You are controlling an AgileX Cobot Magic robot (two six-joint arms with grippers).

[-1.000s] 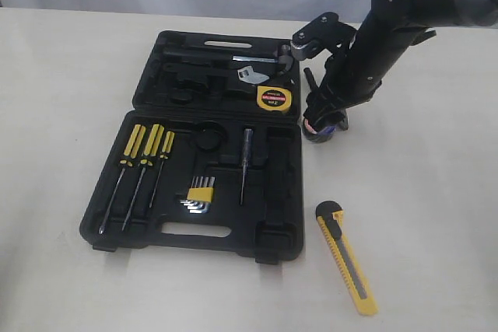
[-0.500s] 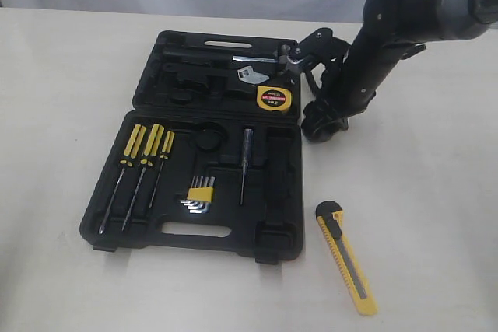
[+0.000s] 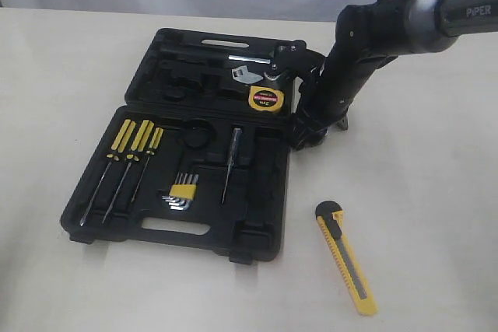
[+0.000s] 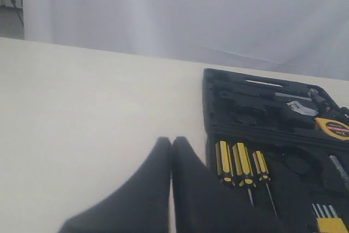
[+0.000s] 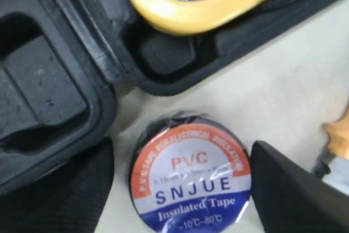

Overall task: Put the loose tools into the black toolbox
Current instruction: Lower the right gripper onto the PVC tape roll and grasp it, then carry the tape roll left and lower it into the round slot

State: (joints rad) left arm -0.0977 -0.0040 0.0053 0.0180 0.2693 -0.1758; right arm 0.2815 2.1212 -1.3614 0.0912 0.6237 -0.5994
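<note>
Cream surface (image 3: 436,192) and a pale curtain fill the exterior view, where the black toolbox (image 3: 268,180) is seen lying open. The yellow-black tape measure (image 3: 264,99) is seated in its far half. The long yellow utility knife (image 3: 346,258) is laid on the surface to the right of the toolbox, near its front corner but not touching it. The right end effector (image 3: 305,136) is held low, just beside the toolbox's right edge. In the left wrist view, the left end effector (image 4: 170,141) is shown with its fingers pressed together and nothing between them. In the right wrist view, the right end effector (image 5: 182,189) is spread wide. The dark tape roll (image 5: 191,173) is seen lying flat on the surface between its fingers (image 5: 289,195), just beside the toolbox rim, with a slim gap on either side.
</note>
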